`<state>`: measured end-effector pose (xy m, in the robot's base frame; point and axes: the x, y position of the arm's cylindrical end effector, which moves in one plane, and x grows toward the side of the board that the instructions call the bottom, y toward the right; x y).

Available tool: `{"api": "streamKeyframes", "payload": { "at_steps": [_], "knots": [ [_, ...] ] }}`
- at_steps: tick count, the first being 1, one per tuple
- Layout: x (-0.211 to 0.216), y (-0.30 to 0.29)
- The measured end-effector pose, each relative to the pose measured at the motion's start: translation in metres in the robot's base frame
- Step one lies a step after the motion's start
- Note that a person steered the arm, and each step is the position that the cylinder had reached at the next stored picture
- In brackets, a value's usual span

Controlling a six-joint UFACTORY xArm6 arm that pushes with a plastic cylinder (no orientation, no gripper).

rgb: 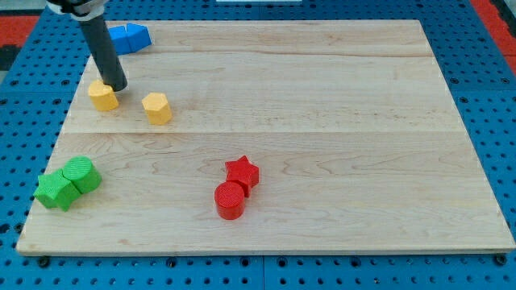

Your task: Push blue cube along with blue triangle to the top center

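Approach step, no push begun — my tip [117, 85], a bare rod with nothing to open or clamp, sits against the far edge of a yellow block [102, 96], near side of the blue pair. Blue blocks [129, 37] at far left, touching, shapes hard to separate. Next: get left of them, shove right toward far center.

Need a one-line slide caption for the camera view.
My tip touches a yellow block, below the blue blocks at top left.

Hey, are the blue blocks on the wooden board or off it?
On it. The blue blocks rest at the wooden board's top-left corner, within its edge; my tip is below them, against a yellow block.
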<state>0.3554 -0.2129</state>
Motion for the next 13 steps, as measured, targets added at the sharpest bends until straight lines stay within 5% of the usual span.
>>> {"api": "streamKeyframes", "payload": {
  "at_steps": [1,2,3,5,7,9,10,13],
  "knots": [
    [0.008,0.108],
    [0.047,0.137],
    [0.054,0.082],
    [0.019,0.075],
    [-0.039,0.123],
    [-0.049,-0.027],
    [-0.096,-0.091],
    [-0.137,-0.022]
  ]
}}
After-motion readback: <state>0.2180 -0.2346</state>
